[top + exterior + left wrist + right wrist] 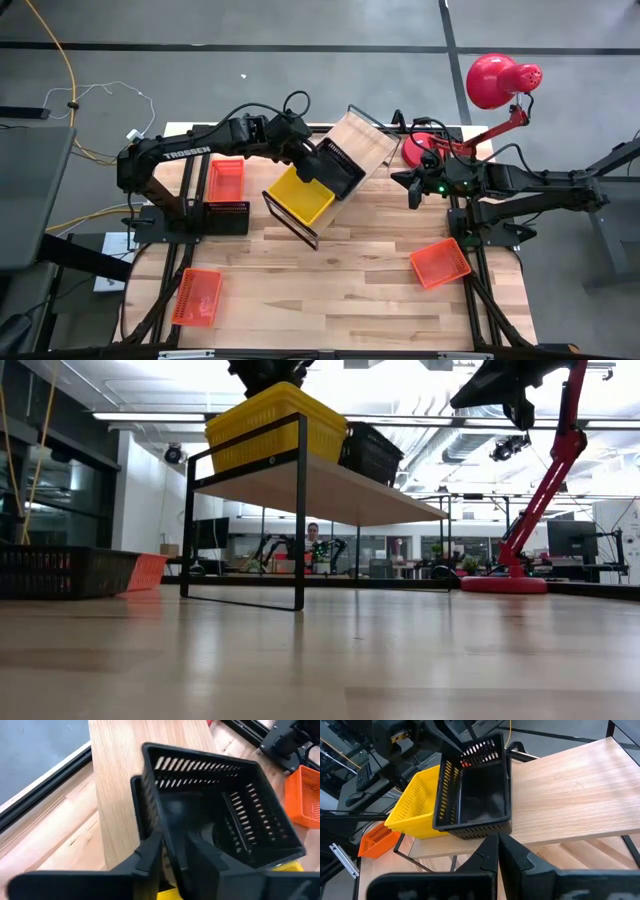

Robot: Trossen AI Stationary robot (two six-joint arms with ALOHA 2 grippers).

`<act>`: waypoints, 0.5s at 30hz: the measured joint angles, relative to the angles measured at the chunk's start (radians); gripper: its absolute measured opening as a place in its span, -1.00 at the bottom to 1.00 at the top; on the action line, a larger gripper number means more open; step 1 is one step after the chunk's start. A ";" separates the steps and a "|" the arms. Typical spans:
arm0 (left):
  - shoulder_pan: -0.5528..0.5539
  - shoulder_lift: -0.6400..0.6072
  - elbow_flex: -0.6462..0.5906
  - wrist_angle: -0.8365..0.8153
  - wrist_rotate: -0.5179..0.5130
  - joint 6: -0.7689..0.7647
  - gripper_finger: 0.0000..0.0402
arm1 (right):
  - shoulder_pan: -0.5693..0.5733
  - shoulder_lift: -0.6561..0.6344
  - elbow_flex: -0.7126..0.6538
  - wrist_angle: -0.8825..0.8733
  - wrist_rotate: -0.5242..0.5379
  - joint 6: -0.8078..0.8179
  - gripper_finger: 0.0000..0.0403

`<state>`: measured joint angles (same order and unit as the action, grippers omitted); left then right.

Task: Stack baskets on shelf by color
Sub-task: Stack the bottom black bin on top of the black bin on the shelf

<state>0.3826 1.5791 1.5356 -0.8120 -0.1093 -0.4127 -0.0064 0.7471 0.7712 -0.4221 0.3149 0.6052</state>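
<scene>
The shelf [362, 140], a light-wood board on a black wire frame, stands at an angle mid-table. A yellow basket [300, 196] sits on its near end [275, 422]. Two nested black baskets sit beside it on the board [370, 453]. My left gripper [318, 160] is opening on the upper black basket [220, 805]. My right gripper [409, 186] hovers right of the shelf, its fingers shut [498, 842] and touching nothing. Three orange baskets [226, 179] [197, 297] [440, 262] and another black basket [226, 216] rest on the table. My left gripper straddles the upper black basket's short wall [167, 827] that faces the table's back edge, with one finger [150, 854] outside and the other inside. The fingers come slanting down from the table's left. The basket's bottom is inside the other black basket on the shelf board, slightly tilted.
A red desk lamp [490, 80] stands at the far right corner, its base [425, 148] just beyond the shelf's far end. Black frame rails run along both table sides. Bare tabletop lies near the front edge [330, 290] between the orange baskets.
</scene>
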 joint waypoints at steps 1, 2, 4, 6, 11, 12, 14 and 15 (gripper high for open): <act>0.000 0.000 0.000 0.001 0.000 -0.001 -0.58 | 0.000 0.000 0.000 0.000 0.000 0.000 -1.00; 0.000 0.000 0.000 0.000 0.000 -0.001 -0.53 | 0.000 0.000 0.000 0.000 0.000 0.000 -1.00; 0.003 0.000 0.012 -0.009 0.009 -0.002 -0.44 | 0.000 0.000 0.000 0.000 0.000 0.000 -1.00; 0.011 -0.003 0.038 -0.006 0.026 0.010 -0.36 | 0.000 0.000 0.000 0.000 0.000 0.019 -1.00; 0.039 -0.039 0.129 -0.004 0.067 0.100 -0.24 | 0.000 0.000 0.000 0.026 -0.006 0.024 -1.00; 0.044 -0.049 0.141 -0.004 0.073 0.124 -0.24 | 0.000 0.000 0.000 0.036 -0.009 0.024 -1.00; 0.049 -0.075 0.155 0.010 0.073 0.186 -0.24 | 0.000 0.000 0.000 0.045 -0.009 0.024 -1.00; 0.049 -0.087 0.156 0.020 0.072 0.216 -0.25 | 0.000 0.000 0.000 0.046 -0.008 0.024 -1.00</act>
<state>0.4311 1.4919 1.6915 -0.7920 -0.0368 -0.1970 -0.0065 0.7467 0.7712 -0.3757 0.3065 0.6289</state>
